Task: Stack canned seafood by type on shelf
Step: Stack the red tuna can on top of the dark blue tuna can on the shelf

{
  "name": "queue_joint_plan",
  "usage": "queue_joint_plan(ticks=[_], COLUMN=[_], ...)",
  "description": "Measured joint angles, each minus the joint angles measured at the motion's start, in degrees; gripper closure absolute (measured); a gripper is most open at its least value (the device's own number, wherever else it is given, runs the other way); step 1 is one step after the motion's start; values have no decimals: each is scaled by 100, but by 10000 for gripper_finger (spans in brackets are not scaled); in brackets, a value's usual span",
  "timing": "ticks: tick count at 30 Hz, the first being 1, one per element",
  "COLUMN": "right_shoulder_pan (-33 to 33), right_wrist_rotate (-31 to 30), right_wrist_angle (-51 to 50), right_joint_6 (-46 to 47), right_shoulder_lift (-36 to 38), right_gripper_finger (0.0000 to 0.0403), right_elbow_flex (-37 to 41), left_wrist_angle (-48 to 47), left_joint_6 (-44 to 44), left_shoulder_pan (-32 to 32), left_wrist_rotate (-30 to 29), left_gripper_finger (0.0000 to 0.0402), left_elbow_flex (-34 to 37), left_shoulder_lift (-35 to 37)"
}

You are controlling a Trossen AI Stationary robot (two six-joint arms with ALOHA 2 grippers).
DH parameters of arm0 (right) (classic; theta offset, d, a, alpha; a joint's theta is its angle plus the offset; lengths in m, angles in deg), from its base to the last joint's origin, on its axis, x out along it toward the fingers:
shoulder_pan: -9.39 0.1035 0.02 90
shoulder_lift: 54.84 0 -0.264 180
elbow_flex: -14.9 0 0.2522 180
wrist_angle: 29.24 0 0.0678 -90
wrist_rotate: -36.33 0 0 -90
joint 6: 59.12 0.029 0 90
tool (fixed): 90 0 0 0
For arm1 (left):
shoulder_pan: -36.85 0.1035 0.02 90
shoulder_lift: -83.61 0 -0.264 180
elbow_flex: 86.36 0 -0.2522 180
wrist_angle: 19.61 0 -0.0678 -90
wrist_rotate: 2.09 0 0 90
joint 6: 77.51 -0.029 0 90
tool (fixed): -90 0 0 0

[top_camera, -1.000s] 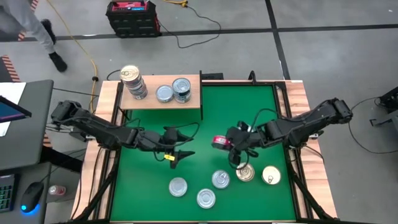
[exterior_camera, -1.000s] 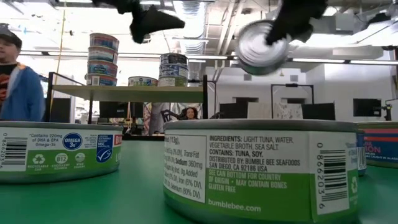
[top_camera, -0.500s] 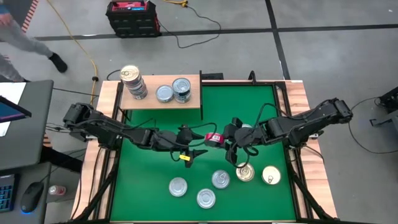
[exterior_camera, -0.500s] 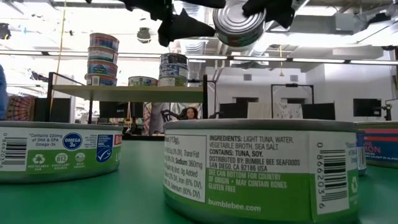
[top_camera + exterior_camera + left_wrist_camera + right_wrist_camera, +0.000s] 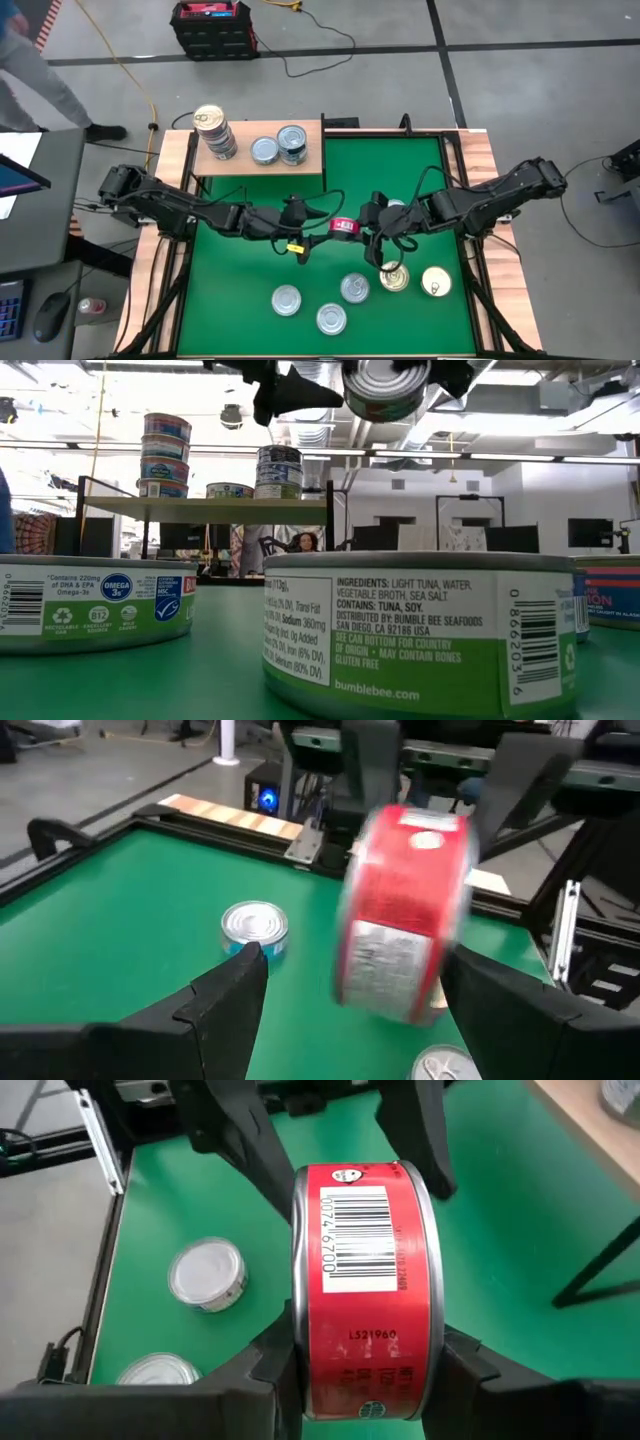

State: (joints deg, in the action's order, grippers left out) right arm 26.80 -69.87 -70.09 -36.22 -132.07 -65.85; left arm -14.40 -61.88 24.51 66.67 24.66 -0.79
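Reaching in from the left, my left gripper [image 5: 308, 240] stands wide, its fingers either side of the red tin [image 5: 345, 226] but apart from it. My right gripper [image 5: 358, 226] clamps that tin above the green mat [image 5: 400, 170], mid-counter, on edge, its flat ends facing front and back.

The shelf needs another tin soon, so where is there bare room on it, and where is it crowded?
The shelf is bare along its front edge and at its right end, beside the two-tin stack. Its left end is crowded: the tall stack, then a single tin.
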Motion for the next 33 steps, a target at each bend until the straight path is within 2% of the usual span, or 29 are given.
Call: queue_joint_plan(ticks=[7, 11, 17, 20, 27, 30, 33], right_shoulder_pan=[17, 10, -173, -341, -881, -1200, -1548], right_wrist_rotate=[20, 40, -159, -157, -37, -35, 9], right_wrist_angle=[513, 887, 1684, 2068, 2750, 2784, 2645], right_joint_6=[-281, -397, -589, -762, -1357, -1735, -2086], right_shoulder_lift=[2, 2, 75, 101, 61, -83, -342], right_gripper_finger=[237, 237, 237, 237, 237, 237, 237], right_elbow_flex=[-4, -4, -4, -4, -10, -11, -227], left_wrist_angle=[70, 144, -123, -533, -1660, -1949, -1924], left_joint_6=[147, 131, 563, 692, 762, 857, 886], left_shoulder_pan=[79, 77, 69, -45, -644, -897, -1086], left_wrist_rotate=[607, 634, 562, 217, -1360, -1507, -1276], left_gripper_finger=[116, 120, 135, 137, 137, 137, 137], left_elbow_flex=[0, -3, -32, -24, 15, 21, 22], left_shoulder_lift=[0, 0, 209, 408, 1191, 1437, 1552])
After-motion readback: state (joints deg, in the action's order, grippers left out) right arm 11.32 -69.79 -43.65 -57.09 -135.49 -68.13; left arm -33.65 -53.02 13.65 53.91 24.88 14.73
